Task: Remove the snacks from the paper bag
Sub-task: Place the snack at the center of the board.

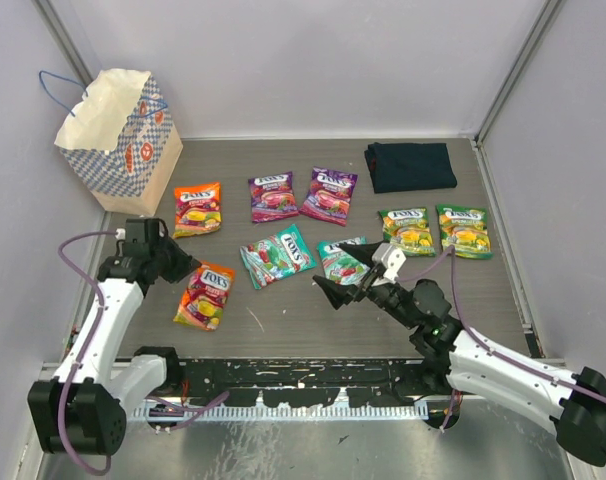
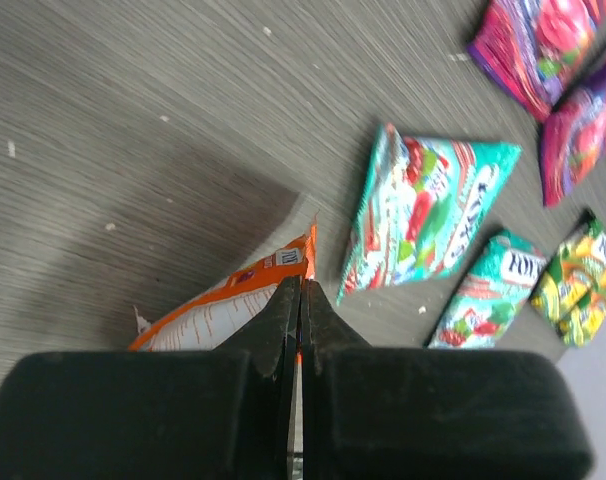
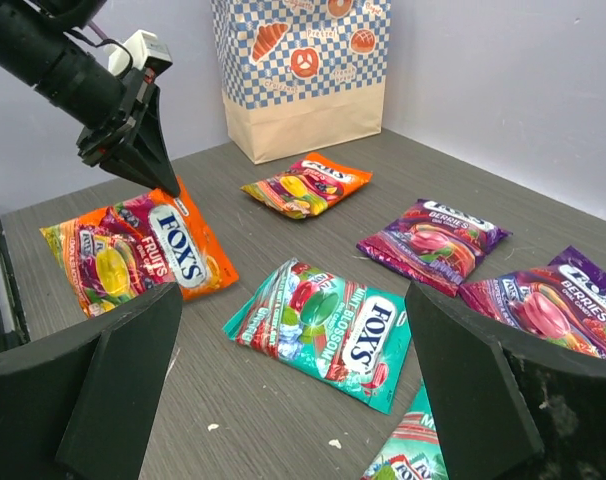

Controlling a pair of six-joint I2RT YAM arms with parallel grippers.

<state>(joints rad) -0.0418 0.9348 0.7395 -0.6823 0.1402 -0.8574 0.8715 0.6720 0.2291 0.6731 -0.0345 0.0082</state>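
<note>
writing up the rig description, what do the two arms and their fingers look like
Both arms match: the left arm and right arm have white rounded links with black joints and black base blocks. A thin purple cable loops loosely along each. The fingers are matte black wedges tapering to points. A small white box sits by each wrist. No readable markings.

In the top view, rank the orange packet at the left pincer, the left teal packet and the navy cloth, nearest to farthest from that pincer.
1. The orange packet, at the tip of the left pincer, near left.
2. The left teal packet, mid-table, to the pincer's right.
3. The navy cloth, far back on the right.
</note>
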